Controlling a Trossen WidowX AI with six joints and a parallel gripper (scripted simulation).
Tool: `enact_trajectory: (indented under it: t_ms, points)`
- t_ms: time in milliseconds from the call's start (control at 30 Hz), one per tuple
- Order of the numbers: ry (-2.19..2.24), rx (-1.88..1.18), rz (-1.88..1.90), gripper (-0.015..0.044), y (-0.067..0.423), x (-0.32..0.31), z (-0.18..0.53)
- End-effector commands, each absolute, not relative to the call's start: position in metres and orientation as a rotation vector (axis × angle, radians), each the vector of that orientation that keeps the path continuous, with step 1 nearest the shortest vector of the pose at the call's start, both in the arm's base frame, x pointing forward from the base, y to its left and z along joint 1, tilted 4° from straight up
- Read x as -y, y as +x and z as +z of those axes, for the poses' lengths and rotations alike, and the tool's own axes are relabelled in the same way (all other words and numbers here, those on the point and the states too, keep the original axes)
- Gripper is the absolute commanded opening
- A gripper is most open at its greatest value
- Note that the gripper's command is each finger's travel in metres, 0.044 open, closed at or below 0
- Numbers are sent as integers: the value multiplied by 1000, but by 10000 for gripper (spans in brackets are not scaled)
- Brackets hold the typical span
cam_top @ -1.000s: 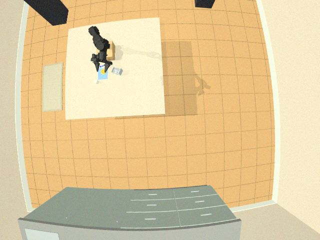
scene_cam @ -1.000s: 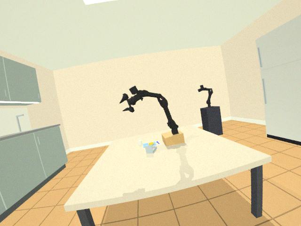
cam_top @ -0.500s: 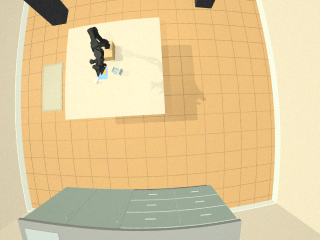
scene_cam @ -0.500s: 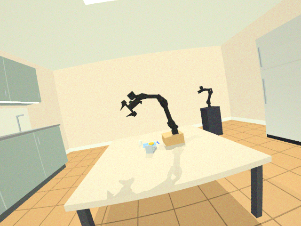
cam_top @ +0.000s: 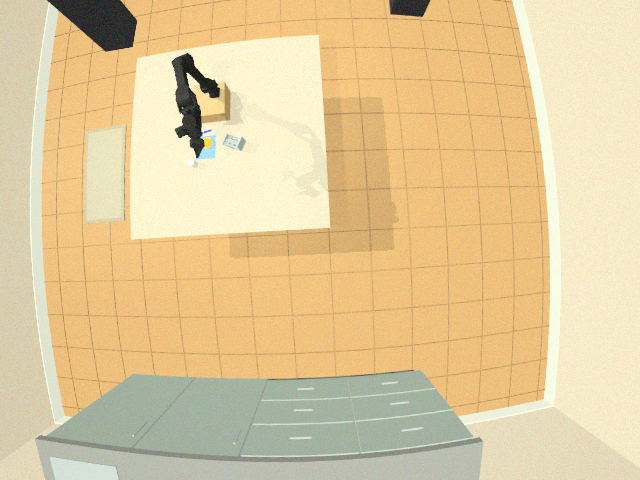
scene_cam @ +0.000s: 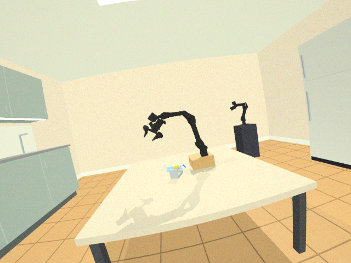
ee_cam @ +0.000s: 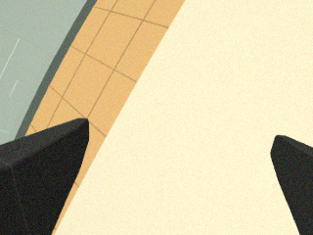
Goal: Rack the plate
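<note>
A small yellow plate [cam_top: 208,140] [scene_cam: 176,166] lies flat on a light blue mat [cam_top: 207,153] [scene_cam: 170,169] on the cream table [cam_top: 248,196] [scene_cam: 226,183]. The grey dish rack [cam_top: 234,141] [scene_cam: 175,173] stands just beside the mat. My gripper [cam_top: 195,150] [scene_cam: 149,137] [ee_cam: 183,137] is open and empty. It hangs high above the table, over the mat's edge away from the rack. The wrist view shows only bare table, floor and cabinet between the fingers; the plate and the rack are out of it.
The arm stands on a wooden box [cam_top: 219,107] [scene_cam: 202,161] close to the mat. A small white cup [cam_top: 191,162] [scene_cam: 163,166] stands by the mat. A small blue item [cam_top: 206,131] lies beside the plate. A second arm on a dark pedestal [scene_cam: 246,138] stands beyond the table.
</note>
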State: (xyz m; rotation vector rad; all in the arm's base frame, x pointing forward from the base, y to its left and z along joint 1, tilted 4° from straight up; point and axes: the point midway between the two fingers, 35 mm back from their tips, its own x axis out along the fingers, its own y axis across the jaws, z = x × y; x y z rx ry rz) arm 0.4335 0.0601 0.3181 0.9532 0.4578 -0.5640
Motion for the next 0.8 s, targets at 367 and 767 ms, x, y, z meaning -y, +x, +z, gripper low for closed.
enact_trajectory:
  t_ms: [367, 767]
  points:
    - [527, -800, -531, 400, 404, -9, 252]
    - [244, -1086, -402, 400, 366, 26, 205]
